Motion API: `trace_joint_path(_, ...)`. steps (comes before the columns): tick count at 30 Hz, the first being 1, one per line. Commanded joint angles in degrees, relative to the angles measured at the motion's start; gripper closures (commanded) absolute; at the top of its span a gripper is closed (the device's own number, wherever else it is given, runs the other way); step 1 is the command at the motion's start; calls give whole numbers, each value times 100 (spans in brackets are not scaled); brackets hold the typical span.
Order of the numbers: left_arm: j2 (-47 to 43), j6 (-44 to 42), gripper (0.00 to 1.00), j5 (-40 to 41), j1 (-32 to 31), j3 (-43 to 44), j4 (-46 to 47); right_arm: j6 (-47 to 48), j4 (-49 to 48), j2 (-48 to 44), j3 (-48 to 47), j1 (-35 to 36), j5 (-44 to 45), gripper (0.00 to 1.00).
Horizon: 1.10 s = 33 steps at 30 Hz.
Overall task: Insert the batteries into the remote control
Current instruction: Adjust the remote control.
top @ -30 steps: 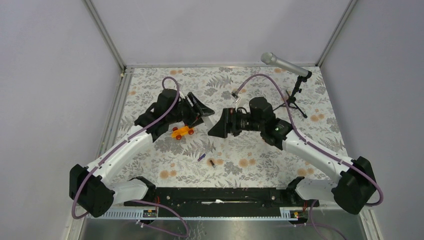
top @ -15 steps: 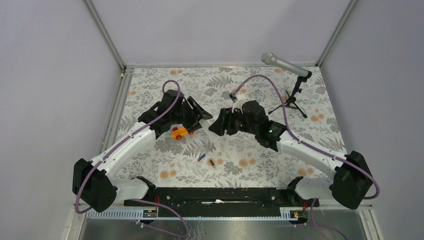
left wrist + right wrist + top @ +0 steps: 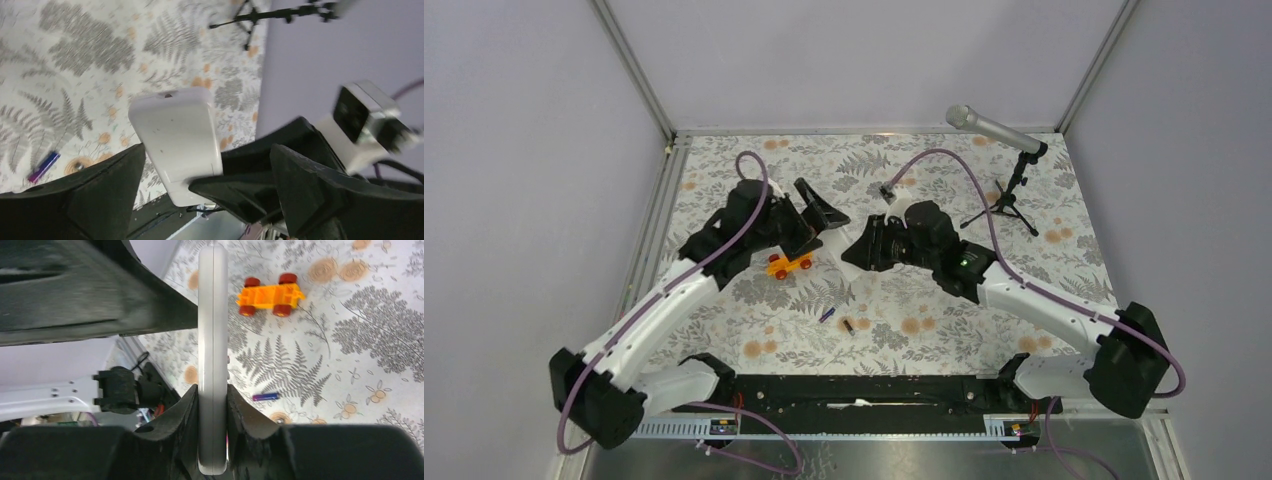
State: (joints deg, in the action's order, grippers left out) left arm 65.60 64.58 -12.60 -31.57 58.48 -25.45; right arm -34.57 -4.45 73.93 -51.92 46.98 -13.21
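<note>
- The right fingers (image 3: 250,435) are clamped on the broad faces of the remote control (image 3: 212,340), holding it off the tabletop (image 3: 984,320). Over the last second that wrist rolls over, then settles.
- The left fingers (image 3: 100,190) are spread wide and empty, flanking the remote's plain white back without touching it. Since half a second ago they sit slightly higher, and that arm's elbow swings outward.
- The blue-purple battery (image 3: 826,314) and the dark battery (image 3: 848,325) lie unmoved on the tabletop, just beside each other, nearer the bases than the orange toy car (image 3: 790,264).
- We judge the back is now presented to the left fingers, and loading has not begun.
</note>
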Motion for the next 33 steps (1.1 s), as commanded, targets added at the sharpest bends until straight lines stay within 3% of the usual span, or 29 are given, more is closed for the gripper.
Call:
trace_joint_path(1, -969, -1065, 1, -426, 254, -63, 1110, -591, -186, -598, -449, -37, 37, 86)
trace_joint_path(6, -1715, -1821, 1, -1922, 1051, -371, 1704, -1855, -1293, -536, -285, -289, -840, 85)
trace_joint_path(9, -1840, -1873, 1, -2002, 1208, -256, 1421, -2772, -2311, -426, -57, -418, -1320, 85)
trace_joint_path(12, -1786, -1562, 1, -2133, 1226, -304, 1506, -3195, -2879, -301, -96, -436, -1504, 85)
trace_joint_path(15, -1664, -788, 3, -2561, 1217, -585, 2407, -3311, -3062, -114, -282, -439, -1810, 84)
trace_joint_path(18, -1486, 1, 17, -2911, 1215, -794, 3559, -3355, -3063, 28, -374, -436, -2087, 83)
trace_joint_path(24, -1291, 328, 61, -2874, 1216, -619, 3768, -3364, -3088, 77, -397, -436, -2475, 83)
trace_joint_path(29, -1387, 604, 80, -2964, 1216, -759, 4283, -3778, -3536, 72, -212, -441, -2357, 82)
trace_joint_path(30, -1398, 680, 88, -3001, 1215, -804, 4421, -3900, -3643, 103, -206, -436, -2386, 82)
trace_joint_path(31, -1401, 743, 96, -3022, 1215, -845, 4519, -3980, -3706, 150, -211, -435, -2402, 78)
trace_joint_path(33, -1414, 735, 100, -2990, 1224, -860, 4507, -4047, -3736, 170, -191, -436, -2363, 50)
